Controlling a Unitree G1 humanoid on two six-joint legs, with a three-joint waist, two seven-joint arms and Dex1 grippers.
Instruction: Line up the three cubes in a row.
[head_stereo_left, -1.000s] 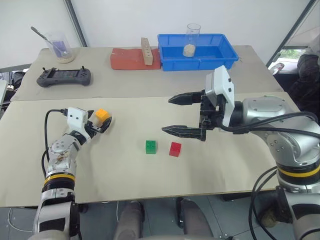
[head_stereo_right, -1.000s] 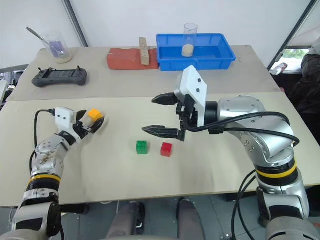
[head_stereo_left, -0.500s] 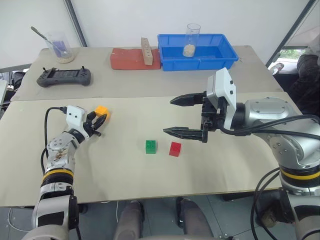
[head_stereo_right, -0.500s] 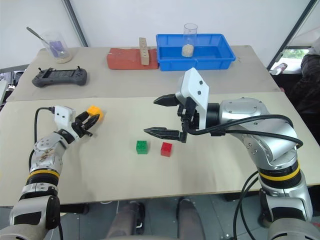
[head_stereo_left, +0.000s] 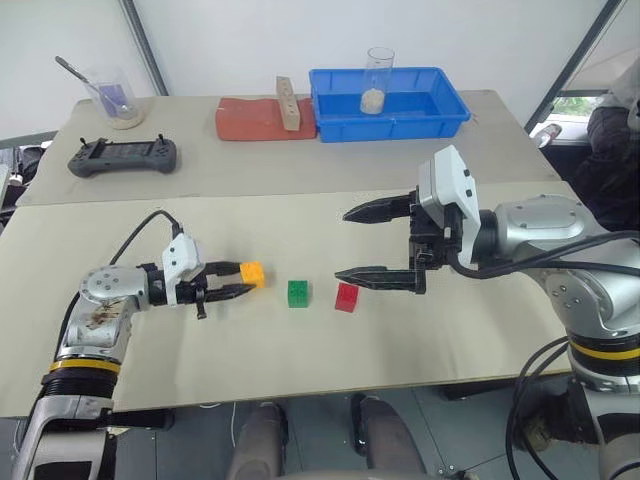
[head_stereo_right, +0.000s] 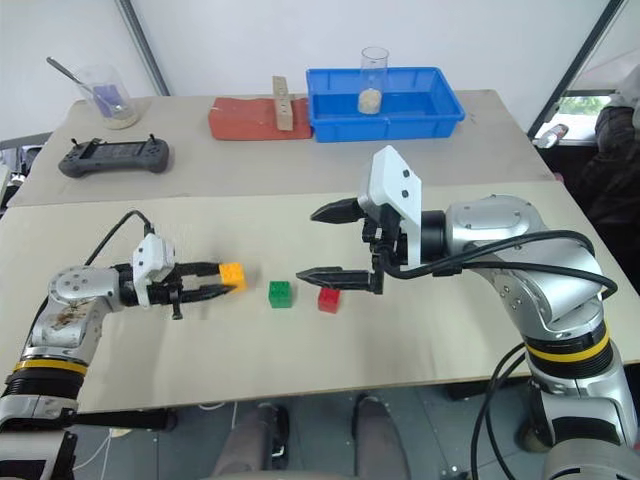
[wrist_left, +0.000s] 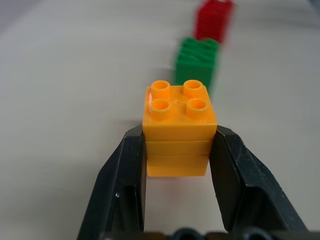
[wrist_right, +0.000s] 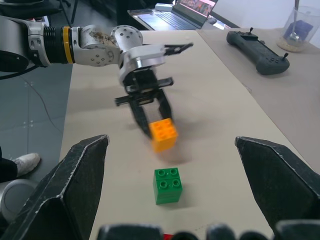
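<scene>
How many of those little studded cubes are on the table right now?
3. The orange-yellow cube is clamped in the left gripper, just left of the green cube. The red cube sits right of the green one, under the open right gripper. None looks hidden.

Beige table (head_stereo_left: 300, 350), green cube (head_stereo_left: 299, 293), red cube (head_stereo_left: 347, 297)

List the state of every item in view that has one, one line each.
left gripper: shut on the orange-yellow cube, pointing toward the green cube
orange-yellow cube: upright, studs up, clamped between the fingers
green cube: free on the table, studs up
red cube: free on the table beside the green cube
right gripper: open wide, holding nothing, above the red cube
glass jar: upright in the blue tray, a little pale stuff at its bottom
</scene>
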